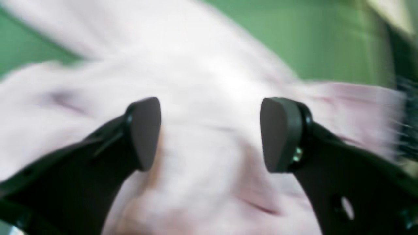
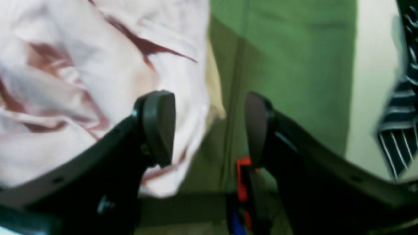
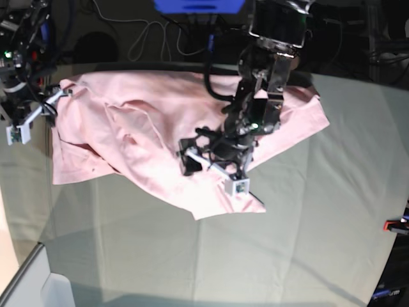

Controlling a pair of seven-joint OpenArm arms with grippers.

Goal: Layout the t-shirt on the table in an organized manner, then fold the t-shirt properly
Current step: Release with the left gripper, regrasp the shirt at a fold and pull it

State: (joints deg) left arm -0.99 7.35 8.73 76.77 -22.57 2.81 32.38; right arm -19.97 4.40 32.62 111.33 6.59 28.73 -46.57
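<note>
Left gripper [image 1: 210, 133]: pads spread wide, nothing between them, only blurred pink cloth of the t-shirt [image 1: 196, 81] beyond. Hovering over the middle of the garment in the base view, arm reaching down from the far edge. Green of the table [image 1: 313, 39] visible past the shirt in the left wrist view, all smeared by motion.

Right gripper [image 2: 210, 129]: likewise released, gap empty, one pad in front of the shirt's edge, the other over bare green cloth. Red clamp [image 2: 243, 178] low between the fingers, seen only in this view; striped fabric [image 2: 396, 130] at far right, identity unclear.

Base view alone gives the whole layout: shirt spread but rumpled across the far half of the table [image 3: 307, 243], right gripper [image 3: 29, 121] at its left edge, another red clamp [image 3: 396, 225] at the table's right edge. Lettering not visible anywhere.
</note>
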